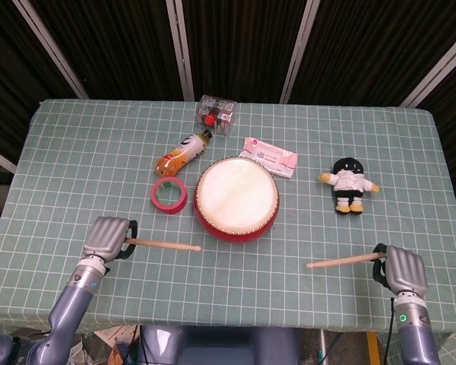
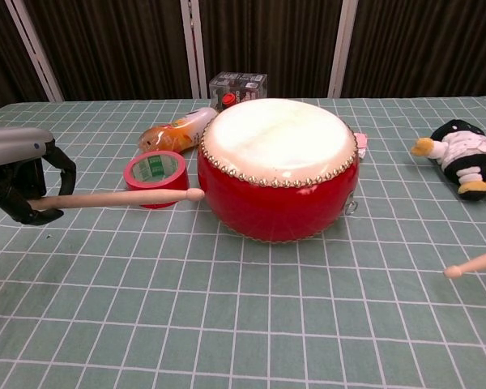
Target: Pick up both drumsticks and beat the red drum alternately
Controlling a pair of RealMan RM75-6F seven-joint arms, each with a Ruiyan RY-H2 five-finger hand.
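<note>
Your left hand (image 1: pixel 109 237) has its fingers wrapped around a drumstick (image 1: pixel 163 245). The stick points right, and its tip stops just short of the red drum (image 1: pixel 236 199). Your right hand (image 1: pixel 404 270) grips the other stick (image 1: pixel 342 261), which points left with its tip well away from the drum. The drum sits in the middle of the desk (image 1: pixel 76 152). A red tape roll (image 1: pixel 169 195) is just left of it, and an orange bottle (image 1: pixel 182 153) lies beyond that. Its label is too small to read. A clear box (image 1: pixel 216 114) at the far side holds something red. A pink packet (image 1: pixel 270 157) and a plush doll (image 1: pixel 349 183) lie to the right.
</note>
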